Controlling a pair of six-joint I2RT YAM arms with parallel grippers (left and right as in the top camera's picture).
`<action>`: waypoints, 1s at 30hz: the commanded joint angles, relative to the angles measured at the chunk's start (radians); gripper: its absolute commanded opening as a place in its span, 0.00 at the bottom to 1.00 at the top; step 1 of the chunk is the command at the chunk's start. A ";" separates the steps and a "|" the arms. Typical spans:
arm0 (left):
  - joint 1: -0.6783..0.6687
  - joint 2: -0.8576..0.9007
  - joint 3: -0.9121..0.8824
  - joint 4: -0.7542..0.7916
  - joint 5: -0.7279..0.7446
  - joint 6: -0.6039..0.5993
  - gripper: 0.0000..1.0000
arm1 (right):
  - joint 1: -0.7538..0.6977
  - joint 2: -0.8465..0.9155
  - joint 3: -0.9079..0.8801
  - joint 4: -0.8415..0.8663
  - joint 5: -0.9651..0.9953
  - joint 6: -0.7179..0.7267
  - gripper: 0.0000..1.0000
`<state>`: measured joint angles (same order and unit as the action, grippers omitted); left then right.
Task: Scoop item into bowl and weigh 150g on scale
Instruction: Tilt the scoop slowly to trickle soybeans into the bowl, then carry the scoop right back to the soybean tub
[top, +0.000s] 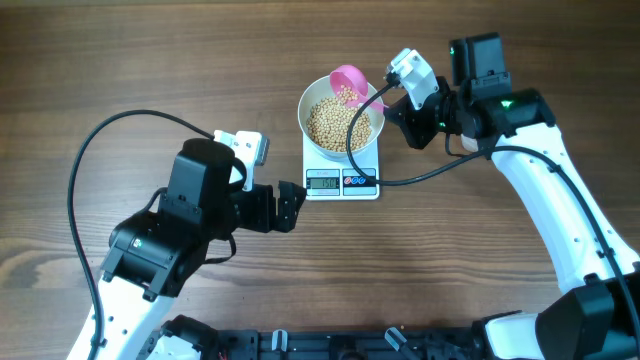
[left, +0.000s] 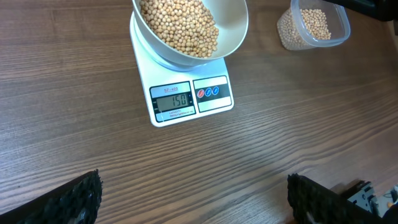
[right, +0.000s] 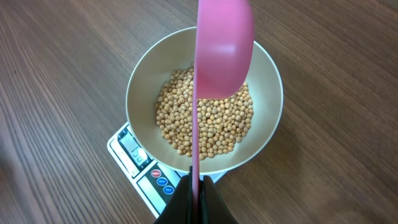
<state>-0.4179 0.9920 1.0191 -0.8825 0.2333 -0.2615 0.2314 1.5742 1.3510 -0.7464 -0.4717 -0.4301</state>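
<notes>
Your right gripper (right: 198, 193) was clenched on the handle of the pink scoop (right: 224, 50), which it held out ahead of itself over the bowl (right: 140, 81), with the scoop's head above the rim farthest from the fingers. The bowl sat on the scale (left: 189, 102) directly below and in front of that gripper, and beans (right: 205, 124) covered its bottom. Your left gripper (top: 292, 207) hung released and empty just short of the scale's front edge, holding nothing. From its camera the display read 150. The overhead view showed a few beans at the scoop's mouth, so the first danger was any further tilt or shake, which would have dropped them in and pushed the weight higher. To correct it you would have had to dip the scoop back in. Pressing it on the beans or the rim would have falsified the reading or slid the bowl off the scale. The right arm's cable (top: 362, 125) also crossed over the bowl's near side, and I could not tell whether it touched. A tug there might have shifted the bowl. The container (left: 311, 25) stood beyond the left gripper, to the bowl's right.
</notes>
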 joint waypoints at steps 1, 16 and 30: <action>-0.006 0.003 -0.005 0.000 0.009 -0.009 1.00 | 0.007 -0.012 0.017 0.010 -0.034 0.065 0.04; -0.006 0.003 -0.005 0.000 0.009 -0.009 1.00 | -0.034 -0.014 0.018 0.051 -0.151 0.388 0.04; -0.006 0.003 -0.005 0.000 0.009 -0.008 1.00 | -0.623 -0.017 0.018 0.017 -0.513 0.524 0.04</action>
<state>-0.4179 0.9920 1.0191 -0.8825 0.2329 -0.2615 -0.3126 1.5742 1.3510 -0.7010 -0.9436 0.0940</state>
